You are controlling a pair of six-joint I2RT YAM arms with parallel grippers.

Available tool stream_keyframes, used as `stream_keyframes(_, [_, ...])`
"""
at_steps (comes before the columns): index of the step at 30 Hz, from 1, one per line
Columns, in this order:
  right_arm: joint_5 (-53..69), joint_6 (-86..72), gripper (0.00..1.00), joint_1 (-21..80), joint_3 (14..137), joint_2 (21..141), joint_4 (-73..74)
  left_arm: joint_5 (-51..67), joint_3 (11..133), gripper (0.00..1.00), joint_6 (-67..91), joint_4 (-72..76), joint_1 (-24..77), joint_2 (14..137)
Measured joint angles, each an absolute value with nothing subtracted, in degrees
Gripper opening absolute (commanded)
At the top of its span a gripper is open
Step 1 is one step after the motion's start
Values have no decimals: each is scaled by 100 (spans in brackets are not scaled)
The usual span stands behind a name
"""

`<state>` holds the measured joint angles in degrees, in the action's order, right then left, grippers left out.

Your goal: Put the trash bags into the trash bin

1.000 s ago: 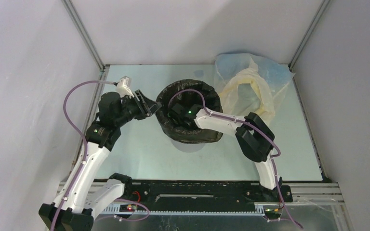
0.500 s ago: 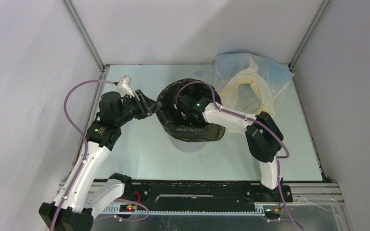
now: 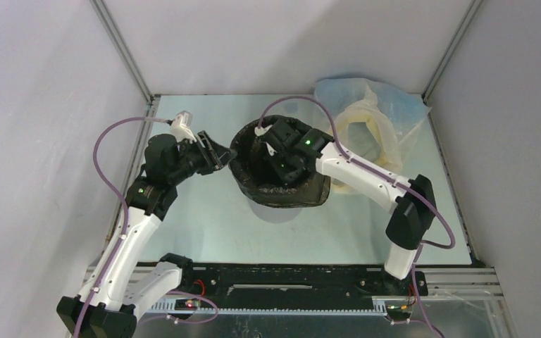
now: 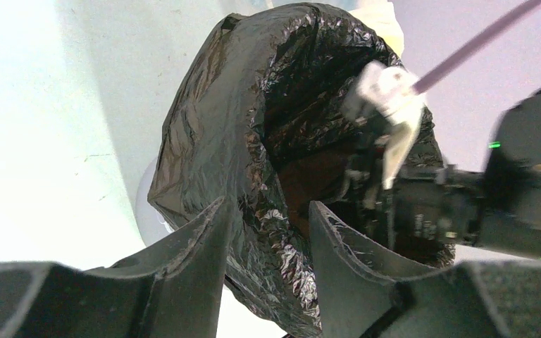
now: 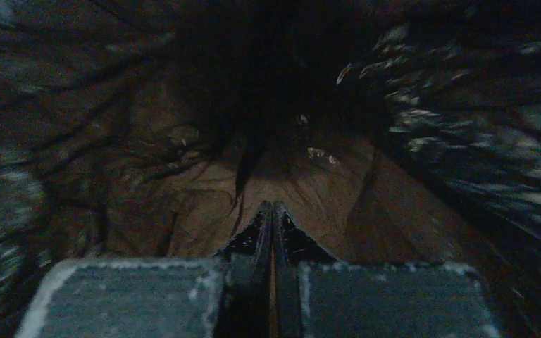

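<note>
The glossy black trash bag [image 3: 248, 144] lines the trash bin and drapes over its rim; only a pale strip of the bin [image 4: 145, 211] shows under it. My left gripper [image 3: 220, 156] hangs open beside the left rim, not holding the bag-covered rim [image 4: 268, 211]. My right gripper [image 3: 283, 169] reaches down inside the bag from above. In the right wrist view its fingertips [image 5: 272, 205] are pressed together with nothing between them, above the dark brownish bag floor [image 5: 310, 190].
A translucent yellowish and pale-blue plastic bag [image 3: 373, 120] lies at the back right, close behind the right forearm. Grey enclosure walls and metal posts ring the pale table [image 3: 204, 218]. The right elbow [image 3: 410, 215] hangs over the right side.
My right arm has stretched out, its wrist moving up and to the right over the bin mouth and the elbow swinging right. The left arm and the bin have not moved.
</note>
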<state>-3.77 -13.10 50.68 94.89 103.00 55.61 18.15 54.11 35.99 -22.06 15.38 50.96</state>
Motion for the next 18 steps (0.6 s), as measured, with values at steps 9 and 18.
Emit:
stream_keyframes(9, [-781, -1286, 28, 5116, 10158, 9837, 5559, 1579, 5481, 58, 3441, -2589, 1538, 5037])
stream_keyframes(18, [-1391, -1205, 99, 5087, 10123, 8739, 5509, 1103, 6346, 78, 2928, -3365, 1542, 4952])
